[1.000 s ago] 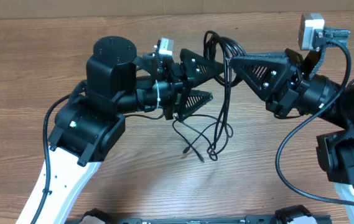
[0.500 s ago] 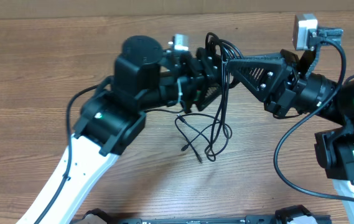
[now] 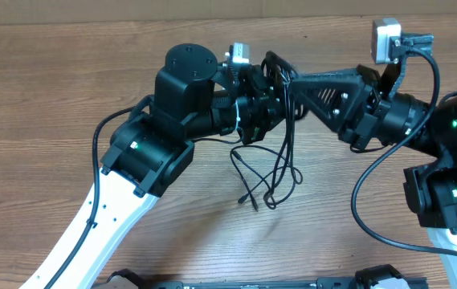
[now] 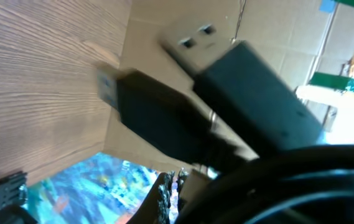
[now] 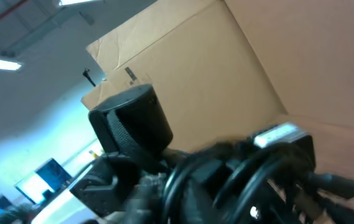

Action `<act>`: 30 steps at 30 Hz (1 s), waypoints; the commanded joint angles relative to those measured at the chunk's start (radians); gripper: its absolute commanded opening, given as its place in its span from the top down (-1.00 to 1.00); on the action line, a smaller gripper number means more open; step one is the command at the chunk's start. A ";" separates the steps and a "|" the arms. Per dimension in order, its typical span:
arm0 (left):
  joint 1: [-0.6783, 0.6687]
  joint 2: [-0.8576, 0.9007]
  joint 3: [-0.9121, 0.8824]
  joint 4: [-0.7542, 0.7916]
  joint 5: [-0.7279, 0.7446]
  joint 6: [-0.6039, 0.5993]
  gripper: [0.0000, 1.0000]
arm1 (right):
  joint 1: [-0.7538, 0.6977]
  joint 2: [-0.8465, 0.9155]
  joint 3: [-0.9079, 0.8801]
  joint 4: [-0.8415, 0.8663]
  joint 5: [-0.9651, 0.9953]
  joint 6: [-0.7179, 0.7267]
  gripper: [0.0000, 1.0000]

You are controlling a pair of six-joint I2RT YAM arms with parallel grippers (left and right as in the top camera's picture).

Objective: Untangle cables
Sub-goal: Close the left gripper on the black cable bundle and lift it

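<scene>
Now the cables [image 3: 284, 136] hang as one bundle between the two grippers, and their loose loops and small plug ends reach down toward the table [image 3: 51, 96]. In the last second your left gripper [image 3: 275, 88] has moved in and closed on the top of the bundle; its wrist camera shows two USB plugs [image 4: 239, 87] very near. The right gripper [image 3: 299, 80] meets the same bundle, but I cannot tell whether its jaws hold or release. I judge this to be a handover; the strands are not yet separated.
</scene>
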 commanded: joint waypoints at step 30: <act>-0.005 -0.089 0.016 -0.243 -0.464 1.777 0.92 | -0.087 -0.048 0.055 -0.769 0.473 -0.298 -0.99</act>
